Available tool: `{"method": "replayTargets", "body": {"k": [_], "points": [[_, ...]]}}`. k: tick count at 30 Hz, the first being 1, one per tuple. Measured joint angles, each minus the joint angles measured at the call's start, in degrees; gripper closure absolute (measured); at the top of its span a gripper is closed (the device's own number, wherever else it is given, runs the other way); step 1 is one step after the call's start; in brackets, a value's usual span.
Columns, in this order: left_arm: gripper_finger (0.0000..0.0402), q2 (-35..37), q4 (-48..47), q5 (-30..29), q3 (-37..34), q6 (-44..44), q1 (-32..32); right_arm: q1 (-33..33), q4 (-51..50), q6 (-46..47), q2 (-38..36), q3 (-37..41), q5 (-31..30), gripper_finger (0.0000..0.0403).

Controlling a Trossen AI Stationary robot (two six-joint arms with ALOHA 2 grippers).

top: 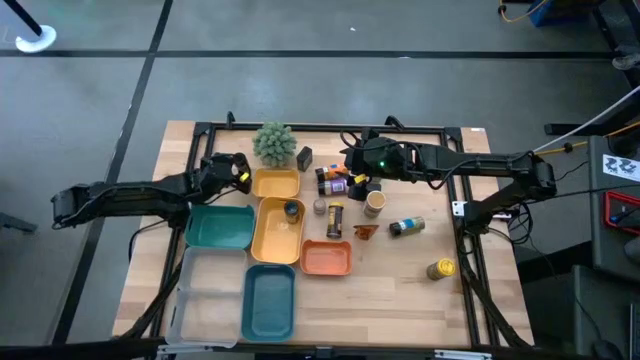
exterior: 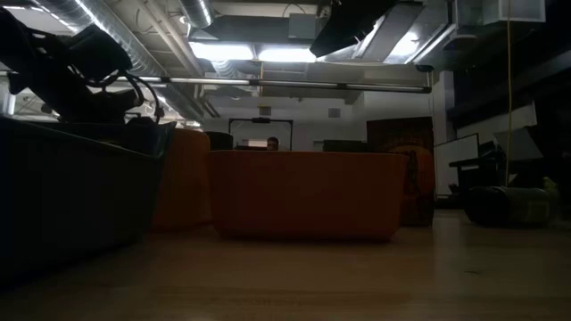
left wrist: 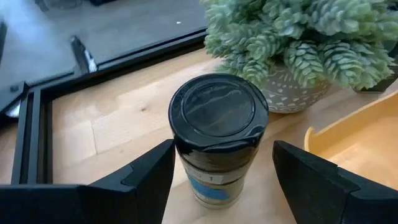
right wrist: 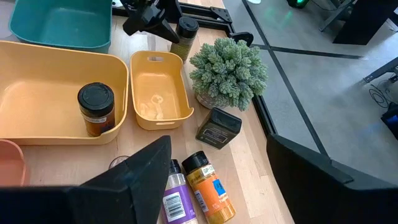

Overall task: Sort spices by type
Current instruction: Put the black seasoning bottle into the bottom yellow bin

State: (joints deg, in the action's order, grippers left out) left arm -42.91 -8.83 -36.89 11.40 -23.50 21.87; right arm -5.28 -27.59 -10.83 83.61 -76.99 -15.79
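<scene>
- Nearest the left wrist camera: a black-capped jar [left wrist: 217, 134] stands upright on the bench [left wrist: 112, 124], between the two fingers of the left end effector [left wrist: 217, 171]. Jaws stand wide on either side; gaps show on both sides, so not yet gripping.
- In the high view this jar sits at the far left of the bench, just left of the small yellow tray [top: 276, 183] and near the fuzzy green plant [top: 274, 143].
- Handling judgement: rigid cylinder, likely glass or hard plastic, light to moderate weight. Smooth wall and glossy label look slippery. Best hold is across the body below the cap, above the label's middle, keeping it upright; cap edge is a poor grip.
- Right end effector [top: 362, 172] hovers at the far middle of the bench over the lying orange-labelled bottle [right wrist: 210, 186] and purple-labelled bottle [right wrist: 176, 199]; fingers spread wide, holding nothing.
- Those lying bottles are round and may roll when nudged; take them across the body, not lengthwise.
- Black box [right wrist: 218, 128] stands just beside the plant pot: flat faces, easy pinch, probably light.
- One dark-capped jar [right wrist: 96, 107] already stands in the large yellow tray [right wrist: 37, 93].
- Remaining spices lie scattered on the right half of the bench, including a yellow-capped jar [top: 441, 268] near the right edge.
</scene>
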Motion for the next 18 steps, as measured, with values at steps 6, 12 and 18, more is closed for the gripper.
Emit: {"method": "replayTargets", "body": {"k": [6,12,18], "points": [[0.0148,-2.41,2.43,0.01,0.00,2.60,0.04,0.00,-0.21,0.00,0.00,0.01,0.00,0.0136],[0.0151,-2.74,2.31,0.03,0.00,2.75,1.39,0.00,-1.29,0.00,0.00,0.02,0.00,0.0136],[0.0183,-2.74,2.31,0.12,0.00,3.23,2.64,0.00,-1.38,0.00,0.01,0.02,0.00,0.0136]]}}
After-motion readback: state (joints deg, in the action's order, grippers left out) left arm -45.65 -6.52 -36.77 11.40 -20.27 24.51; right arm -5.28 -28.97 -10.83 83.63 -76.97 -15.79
